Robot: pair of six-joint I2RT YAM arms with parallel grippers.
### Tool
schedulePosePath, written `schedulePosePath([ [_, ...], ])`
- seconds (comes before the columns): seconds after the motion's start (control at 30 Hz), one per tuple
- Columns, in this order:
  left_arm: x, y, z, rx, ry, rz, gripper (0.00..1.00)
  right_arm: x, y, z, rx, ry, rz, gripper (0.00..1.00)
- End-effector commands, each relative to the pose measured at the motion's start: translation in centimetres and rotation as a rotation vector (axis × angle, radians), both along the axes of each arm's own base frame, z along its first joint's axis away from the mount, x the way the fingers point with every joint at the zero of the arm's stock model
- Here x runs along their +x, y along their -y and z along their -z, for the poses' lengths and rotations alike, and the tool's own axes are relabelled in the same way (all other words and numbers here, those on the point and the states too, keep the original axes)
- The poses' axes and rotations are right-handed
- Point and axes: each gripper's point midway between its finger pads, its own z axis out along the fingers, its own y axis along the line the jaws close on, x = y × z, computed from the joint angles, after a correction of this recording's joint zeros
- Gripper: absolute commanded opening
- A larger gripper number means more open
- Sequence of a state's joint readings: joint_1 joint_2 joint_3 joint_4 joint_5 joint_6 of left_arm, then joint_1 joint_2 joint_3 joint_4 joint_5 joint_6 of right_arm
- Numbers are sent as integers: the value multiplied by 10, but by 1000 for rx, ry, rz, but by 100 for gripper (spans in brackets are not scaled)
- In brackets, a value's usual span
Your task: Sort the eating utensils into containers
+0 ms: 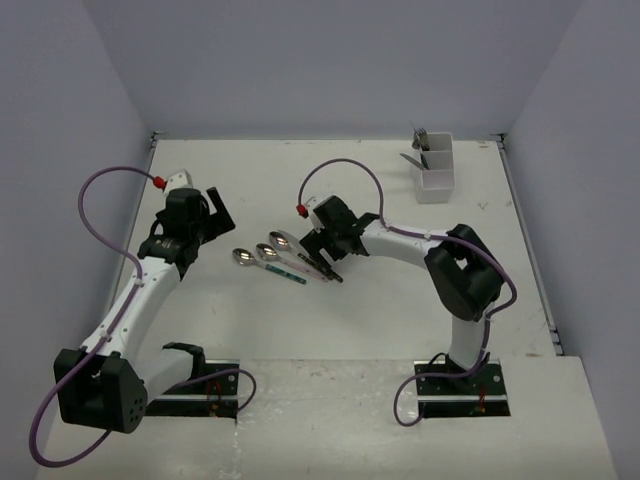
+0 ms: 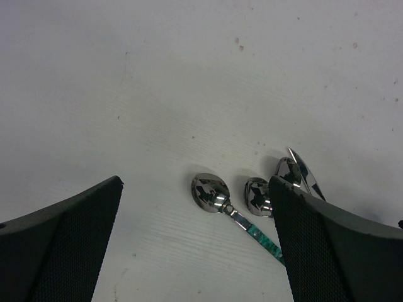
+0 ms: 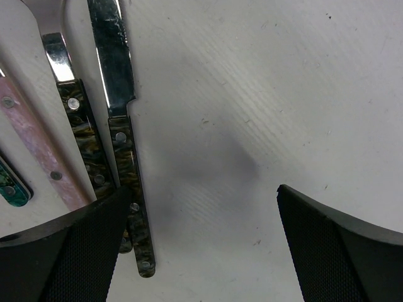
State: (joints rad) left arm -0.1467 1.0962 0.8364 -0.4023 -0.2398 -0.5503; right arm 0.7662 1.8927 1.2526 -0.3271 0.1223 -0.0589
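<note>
While both arms reach out over the table (image 1: 300,180), the white cutlery holder (image 1: 436,170) stands upright at the far right corner and serves as the reference for every position below. Several metal utensils (image 1: 420,140) stand inside it, their ends showing above its far rim; which compartment holds them cannot be told. Four more utensils lie flat in a row well apart from the holder, to its left and nearer the arm bases. Farthest from the holder lies the teal-handled spoon (image 2: 210,191), next the pink-handled spoon (image 2: 257,194), then the dark-handled spoon (image 1: 281,239), and closest to the holder the knife (image 3: 119,82), which has a dark patterned handle. All four lie side by side, with their heads at the end turned away from the holder. The right gripper (image 3: 203,190) hangs over the handle ends of this row with its jaws spread wide and the knife's handle between them. Its finger on the side away from the holder covers part of the dark spoon's handle; contact cannot be told. The left gripper (image 2: 195,185) is farther from the holder than the whole row, beyond the spoon bowls. Its jaws are spread wide and grip nothing.
</note>
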Motion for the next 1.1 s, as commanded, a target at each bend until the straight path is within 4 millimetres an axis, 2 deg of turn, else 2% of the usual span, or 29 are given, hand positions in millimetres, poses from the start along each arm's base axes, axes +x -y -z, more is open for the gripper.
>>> schedulePosePath([
  [0.0,-2,-1,-4,-2,13,-16,100,1,-10,-4,10,-4,21,99],
  [0.27,-3,-1,-1,-1,5,-18,100,-13,-15,13,-22,-41,-3,99],
  [0.47,-3,-2,-3,2,10,-25,100,-9,-17,23,-58,-49,2,97],
  [0.5,-2,-3,-2,3,10,-26,100,-7,-22,20,-47,-47,4,91],
  [0.53,-2,-3,-2,3,10,-26,100,-7,-23,22,-49,-59,3,68],
  [0.67,-3,-4,-2,9,7,-28,100,-7,-32,28,-41,-94,-13,27],
  [0.73,-4,-5,-3,11,9,-32,100,-9,-33,31,-35,-108,-20,19],
  [0.77,-4,-5,-3,13,11,-34,100,-12,-37,31,-18,-127,-34,10],
  [0.83,-4,-7,-5,18,15,-41,100,-15,-40,30,2,-141,-45,0],
  [0.9,-4,-8,-6,21,17,-44,100,-17,-47,24,45,-156,-79,0],
  [1.0,-4,-8,-6,25,18,-45,100,-9,-52,8,95,-114,-96,0],
  [1.07,-4,-9,-7,27,20,-45,100,6,-55,-21,157,-32,-90,0],
])
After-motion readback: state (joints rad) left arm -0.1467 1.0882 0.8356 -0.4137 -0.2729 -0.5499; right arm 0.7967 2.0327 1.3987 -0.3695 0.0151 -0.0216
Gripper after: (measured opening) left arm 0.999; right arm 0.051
